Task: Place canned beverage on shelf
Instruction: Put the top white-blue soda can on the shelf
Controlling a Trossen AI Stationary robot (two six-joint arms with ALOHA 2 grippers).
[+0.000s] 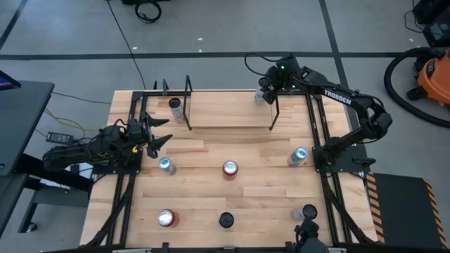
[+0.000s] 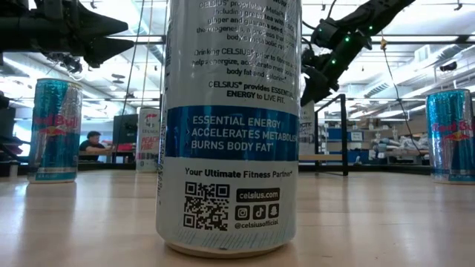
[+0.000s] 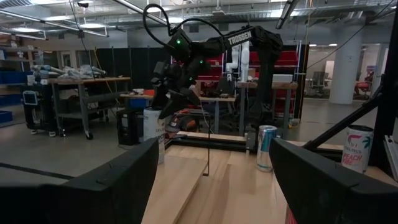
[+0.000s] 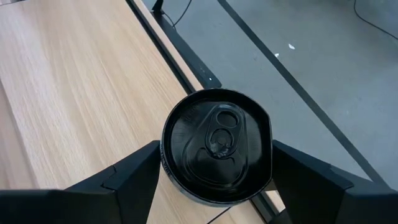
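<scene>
Light wooden table (image 1: 246,204) under an overhead camera, grey workshop floor all around. Right gripper (image 1: 264,91) over the far right corner of the shelf (image 1: 225,112), fingers closed on either side of a black-topped can (image 4: 216,146), no gaps visible: still gripped, by the look of it. Can upright near the shelf's outer edge, just beside a thin black corner rod (image 1: 274,112). 1 more can (image 1: 175,106) at the shelf's left end. Left gripper (image 1: 160,132) waiting at the table's left side, fingers apart and empty. 6 other cans on the table, nearest a silver and blue one.
</scene>
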